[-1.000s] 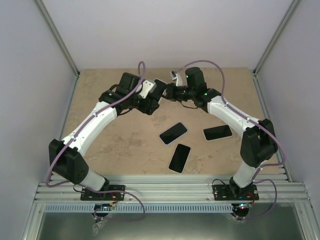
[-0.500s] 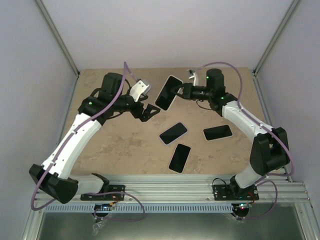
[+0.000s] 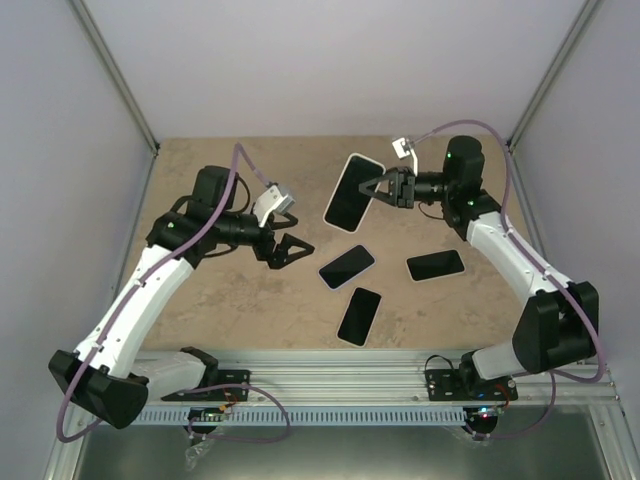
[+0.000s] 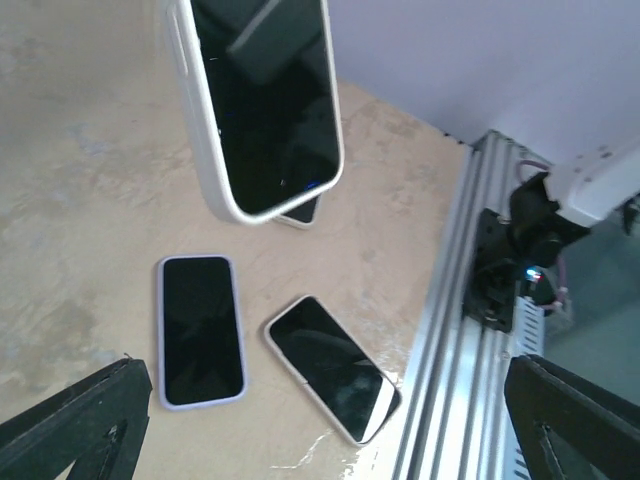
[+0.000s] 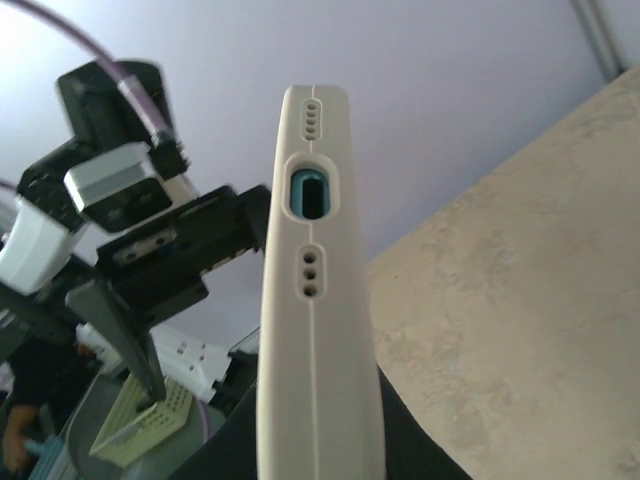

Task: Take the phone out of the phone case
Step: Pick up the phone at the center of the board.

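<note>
Top view: we see the right gripper [image 3: 385, 187] pinching the cased phone [image 3: 348, 192] up over the far half of the table [image 3: 250, 300], with the left gripper [image 3: 290, 245] spread wide, apart from it. Left wrist crops the phone's top. Right wrist shows just its bottom edge, with the grip point cut off below.

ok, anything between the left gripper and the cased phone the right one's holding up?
Nothing visible. The left gripper is open, with bare air between it and the cased phone clamped in the right gripper. The three other phones on the table lie lower, outside that path.
</note>
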Action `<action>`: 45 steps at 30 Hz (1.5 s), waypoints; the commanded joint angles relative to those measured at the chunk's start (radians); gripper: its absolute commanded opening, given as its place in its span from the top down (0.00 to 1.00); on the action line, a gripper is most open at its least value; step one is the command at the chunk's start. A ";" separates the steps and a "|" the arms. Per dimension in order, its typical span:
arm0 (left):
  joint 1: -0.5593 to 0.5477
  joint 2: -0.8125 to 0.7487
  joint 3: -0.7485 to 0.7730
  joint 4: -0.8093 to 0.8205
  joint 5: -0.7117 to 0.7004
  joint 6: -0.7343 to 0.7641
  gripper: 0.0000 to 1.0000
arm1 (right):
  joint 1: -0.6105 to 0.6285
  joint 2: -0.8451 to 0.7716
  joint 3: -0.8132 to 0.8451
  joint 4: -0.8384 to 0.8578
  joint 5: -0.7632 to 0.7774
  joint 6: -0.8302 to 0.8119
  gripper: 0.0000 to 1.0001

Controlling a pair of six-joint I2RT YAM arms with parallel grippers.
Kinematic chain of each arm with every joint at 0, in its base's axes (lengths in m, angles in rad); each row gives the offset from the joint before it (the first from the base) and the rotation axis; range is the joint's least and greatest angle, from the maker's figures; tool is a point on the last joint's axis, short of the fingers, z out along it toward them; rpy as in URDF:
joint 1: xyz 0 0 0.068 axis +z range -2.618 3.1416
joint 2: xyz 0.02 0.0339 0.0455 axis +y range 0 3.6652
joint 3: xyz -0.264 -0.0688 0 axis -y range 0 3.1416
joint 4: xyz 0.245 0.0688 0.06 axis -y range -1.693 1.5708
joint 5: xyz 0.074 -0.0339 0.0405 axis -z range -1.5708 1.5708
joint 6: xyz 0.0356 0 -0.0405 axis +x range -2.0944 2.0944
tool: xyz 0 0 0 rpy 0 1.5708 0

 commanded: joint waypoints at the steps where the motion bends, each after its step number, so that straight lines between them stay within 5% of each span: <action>1: 0.032 0.004 -0.022 -0.021 0.224 0.081 0.01 | -0.003 -0.053 -0.063 0.196 -0.152 0.038 0.99; 14: 0.044 0.066 -0.049 0.150 0.218 -0.098 0.08 | 0.022 -0.126 -0.119 0.286 -0.127 0.115 0.99; 31: 0.044 0.087 -0.058 0.187 0.227 -0.131 0.13 | 0.044 -0.102 -0.110 0.305 -0.113 0.135 0.99; 37: 0.043 0.092 -0.065 0.214 0.258 -0.148 0.22 | 0.044 -0.098 -0.119 0.297 -0.094 0.144 1.00; 40: 0.028 0.083 -0.095 0.317 0.345 -0.209 0.24 | 0.044 -0.070 -0.139 0.435 -0.064 0.281 0.99; 45: 0.014 0.045 -0.189 0.780 0.384 -0.554 0.28 | 0.044 0.000 -0.119 0.604 -0.046 0.509 0.99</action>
